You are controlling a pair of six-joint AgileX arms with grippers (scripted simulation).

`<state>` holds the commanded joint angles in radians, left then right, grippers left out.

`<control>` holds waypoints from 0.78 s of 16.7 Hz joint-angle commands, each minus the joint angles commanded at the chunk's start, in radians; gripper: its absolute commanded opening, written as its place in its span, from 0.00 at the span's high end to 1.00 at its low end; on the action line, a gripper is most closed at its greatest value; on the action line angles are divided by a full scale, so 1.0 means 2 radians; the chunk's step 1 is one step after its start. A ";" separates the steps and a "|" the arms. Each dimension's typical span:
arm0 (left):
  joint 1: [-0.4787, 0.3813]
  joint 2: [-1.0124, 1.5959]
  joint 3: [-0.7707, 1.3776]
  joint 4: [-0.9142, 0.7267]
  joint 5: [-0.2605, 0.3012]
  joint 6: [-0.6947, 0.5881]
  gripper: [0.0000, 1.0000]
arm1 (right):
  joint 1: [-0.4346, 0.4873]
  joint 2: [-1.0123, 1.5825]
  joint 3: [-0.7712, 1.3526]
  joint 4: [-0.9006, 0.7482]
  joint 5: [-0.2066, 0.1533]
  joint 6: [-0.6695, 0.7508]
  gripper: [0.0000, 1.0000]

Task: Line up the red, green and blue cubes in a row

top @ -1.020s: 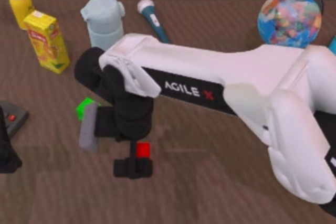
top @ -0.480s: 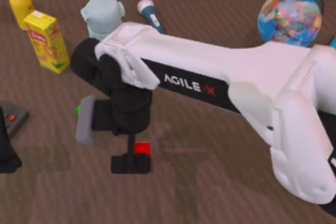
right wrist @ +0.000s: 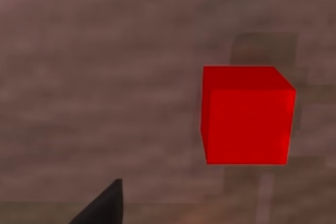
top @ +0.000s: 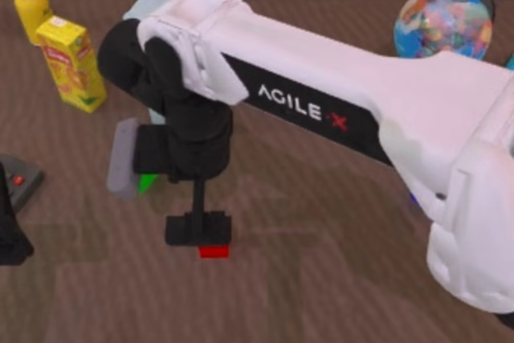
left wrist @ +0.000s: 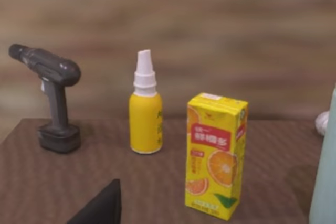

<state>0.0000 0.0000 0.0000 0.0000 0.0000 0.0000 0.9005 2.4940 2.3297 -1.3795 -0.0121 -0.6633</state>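
Right gripper sits left of table centre, hanging from the AgileX right arm that reaches in from the right side.

Change over the last second: the arm has swung toward the far side and fills more of the top view, now hiding nearly all of the pale bottle. A second ago the red cube lay on the far side of the gripper; now only a strip of it shows at the gripper's near edge. Green cube was already partly hidden then; now it is a sliver under the grey wrist housing, left of and farther than the red one.

Right wrist view: red cube shows large off to one side, with a dark patch on the table beyond it. The gripper does not pinch the cube.

Blue cube: not made out, likely under the arm.

Judgement: the red cube is the piece being worked, perhaps just let go near the green one. Row not formed yet.

Left arm parked at the near left edge; its grip state cannot be told. Orange juice carton and yellow squeeze bottle stand far left, untouched.
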 joint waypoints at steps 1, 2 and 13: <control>0.000 0.000 0.000 0.000 0.000 0.000 0.00 | -0.002 0.001 -0.001 0.001 0.000 0.000 0.00; 0.000 0.000 0.000 0.000 0.000 0.000 0.00 | -0.002 0.001 -0.001 0.001 0.000 0.000 0.00; -0.042 0.296 0.245 -0.157 0.002 0.042 0.00 | -0.133 -0.325 -0.278 0.199 -0.021 0.084 0.00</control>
<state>-0.0839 0.5919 0.4898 -0.3141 0.0036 0.0844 0.6345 1.8448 1.7733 -0.9825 -0.0531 -0.4949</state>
